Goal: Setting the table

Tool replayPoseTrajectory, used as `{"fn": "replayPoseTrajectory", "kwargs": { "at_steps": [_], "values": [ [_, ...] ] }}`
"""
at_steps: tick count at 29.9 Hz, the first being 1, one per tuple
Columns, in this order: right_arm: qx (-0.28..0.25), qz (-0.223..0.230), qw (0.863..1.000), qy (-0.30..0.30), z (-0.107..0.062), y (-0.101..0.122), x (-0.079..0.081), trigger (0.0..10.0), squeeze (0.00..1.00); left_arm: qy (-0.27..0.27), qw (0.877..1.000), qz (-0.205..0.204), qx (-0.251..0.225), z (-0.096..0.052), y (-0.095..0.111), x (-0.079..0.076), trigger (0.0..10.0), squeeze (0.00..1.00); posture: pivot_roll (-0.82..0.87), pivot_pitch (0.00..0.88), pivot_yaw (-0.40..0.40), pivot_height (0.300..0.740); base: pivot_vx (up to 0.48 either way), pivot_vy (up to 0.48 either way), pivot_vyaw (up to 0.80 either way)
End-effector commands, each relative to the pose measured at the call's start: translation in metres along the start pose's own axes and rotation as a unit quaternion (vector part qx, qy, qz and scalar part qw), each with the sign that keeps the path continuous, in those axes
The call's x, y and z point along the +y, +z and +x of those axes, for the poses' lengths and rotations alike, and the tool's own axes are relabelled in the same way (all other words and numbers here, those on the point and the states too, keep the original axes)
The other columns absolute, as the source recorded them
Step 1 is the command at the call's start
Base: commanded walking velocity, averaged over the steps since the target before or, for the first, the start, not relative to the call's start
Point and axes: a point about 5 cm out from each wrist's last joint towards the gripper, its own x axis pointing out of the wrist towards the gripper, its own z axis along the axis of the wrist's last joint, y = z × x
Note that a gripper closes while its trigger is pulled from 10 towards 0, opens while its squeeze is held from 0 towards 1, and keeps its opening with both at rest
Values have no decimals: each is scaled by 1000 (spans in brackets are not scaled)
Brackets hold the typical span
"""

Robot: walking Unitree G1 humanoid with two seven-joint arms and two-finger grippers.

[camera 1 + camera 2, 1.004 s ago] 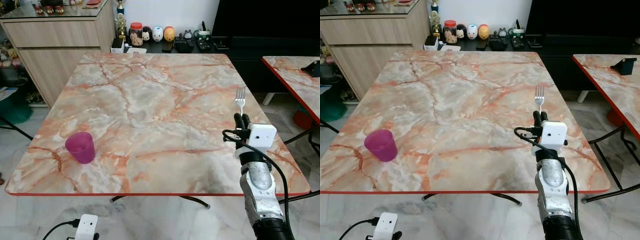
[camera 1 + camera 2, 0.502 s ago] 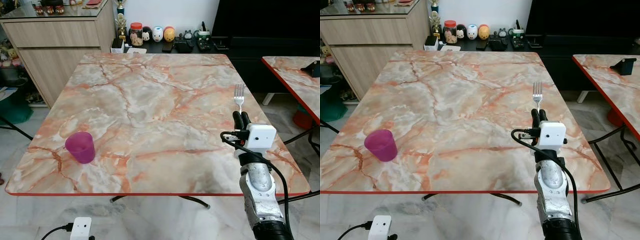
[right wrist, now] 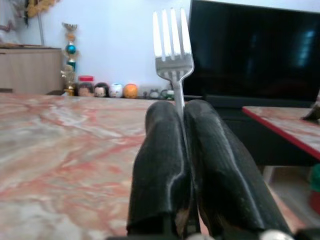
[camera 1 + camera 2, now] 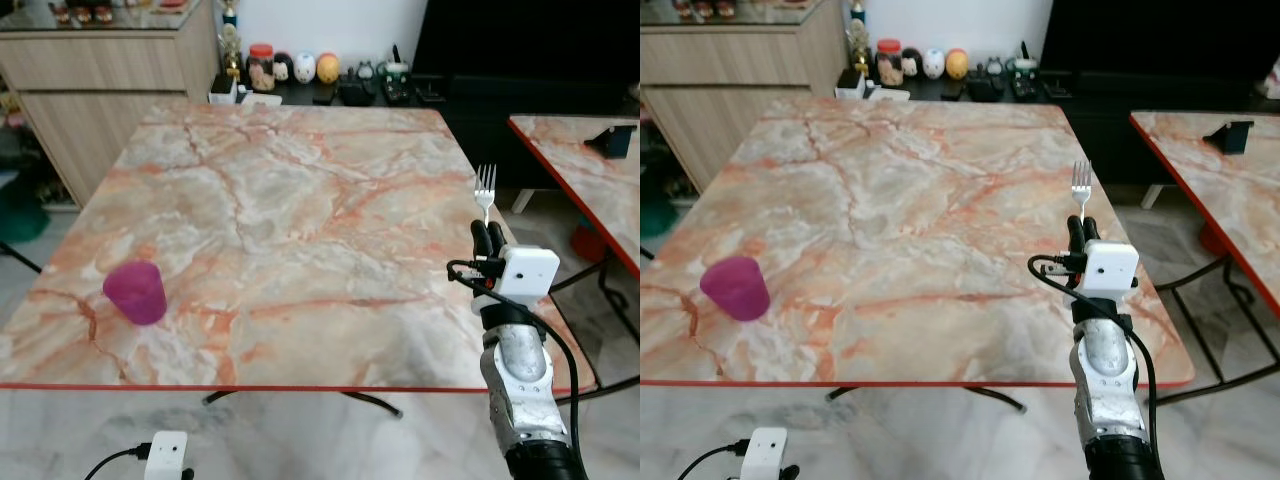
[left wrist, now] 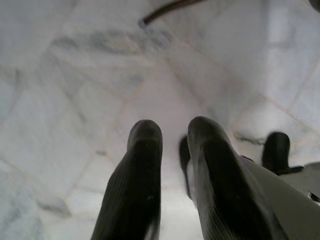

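Observation:
My right gripper (image 4: 488,234) is shut on a silver fork (image 4: 485,190), prongs pointing away from me, held over the right edge of the marble table (image 4: 290,200). In the right wrist view the fork (image 3: 172,47) stands up between the two black fingers (image 3: 165,165). A magenta plastic cup (image 4: 135,292) stands upright near the table's front left corner, far from the fork. My left gripper (image 5: 172,132) hangs low by the floor, below the table's front edge, with a narrow gap between its fingers and nothing held.
A second marble table (image 4: 580,160) stands to the right across a narrow gap. Behind the table are a wooden cabinet (image 4: 110,90), a low black shelf with jars and figurines (image 4: 300,70), and a dark TV (image 4: 540,50). Folding table legs (image 4: 380,402) stand on the tiled floor.
The camera has shifted, so the whole scene sits a little further left. The right gripper still holds the fork over the table's right edge; the cup has not moved on the table.

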Motion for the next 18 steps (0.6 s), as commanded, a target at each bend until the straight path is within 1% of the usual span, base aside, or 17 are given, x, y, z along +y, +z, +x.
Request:
{"fn": "replayPoseTrajectory", "kwargs": {
  "at_steps": [1,18],
  "values": [
    [-14,-2,1000,-5,3,6,-4,10000,0,-2,1000,1,10,-1,-4,-1,10000,0,44,0,-35,731,0,-416,0],
    [-14,1,1000,-5,5,8,-4,10000,0,-7,1000,5,9,-1,-4,-2,10000,0,44,0,-32,731,0,-408,0]
  ]
}}
